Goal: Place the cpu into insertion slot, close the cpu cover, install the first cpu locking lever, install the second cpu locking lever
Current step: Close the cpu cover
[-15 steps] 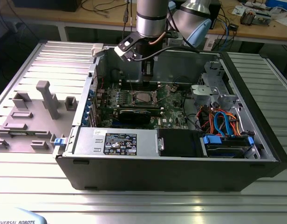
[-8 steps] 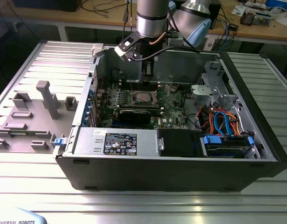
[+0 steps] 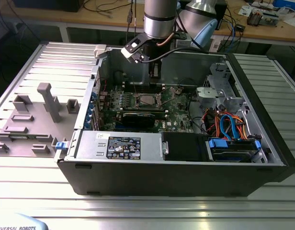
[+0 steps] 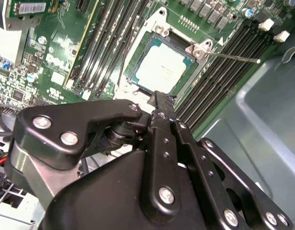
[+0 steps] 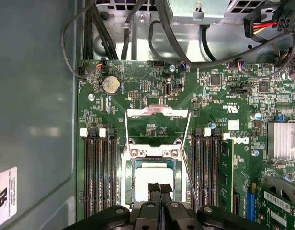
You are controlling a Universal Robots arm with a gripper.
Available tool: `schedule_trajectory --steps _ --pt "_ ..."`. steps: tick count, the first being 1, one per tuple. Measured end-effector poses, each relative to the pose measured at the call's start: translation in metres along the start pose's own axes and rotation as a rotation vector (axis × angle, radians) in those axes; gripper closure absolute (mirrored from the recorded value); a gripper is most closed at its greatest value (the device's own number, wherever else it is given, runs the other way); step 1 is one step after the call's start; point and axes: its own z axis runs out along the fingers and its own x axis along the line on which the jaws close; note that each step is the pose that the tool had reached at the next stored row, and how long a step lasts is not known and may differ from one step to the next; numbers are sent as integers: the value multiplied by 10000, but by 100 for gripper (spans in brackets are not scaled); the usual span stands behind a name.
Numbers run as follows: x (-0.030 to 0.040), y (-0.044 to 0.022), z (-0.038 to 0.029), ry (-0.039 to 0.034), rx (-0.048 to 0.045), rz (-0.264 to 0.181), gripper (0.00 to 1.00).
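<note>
Memory slots (image 5: 97, 177) either side of cpu (image 5: 152, 173)

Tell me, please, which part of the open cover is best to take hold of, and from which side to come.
The cover stands open, hinged beside the cpu. Probably best is its free cross bar, farthest from the hinge: a thin flat strip that seems to have room on both faces. Come from above, straddling the strip; the side arms run close to the memory slots.

Silver-grey arm (image 3: 159, 17), black linked tool (image 4: 159, 100), silver screw heads (image 4: 69, 139)
</note>
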Motion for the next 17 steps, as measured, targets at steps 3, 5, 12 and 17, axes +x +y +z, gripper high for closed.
schedule_trajectory --steps 3,5,12,17 --pt "0 23 0 0 0 0 89" --pt "0 39 1 0 0 0 89" --pt "-1 140 2 1 8 -40 89" --pt "-1 153 3 1 6 -109 89"
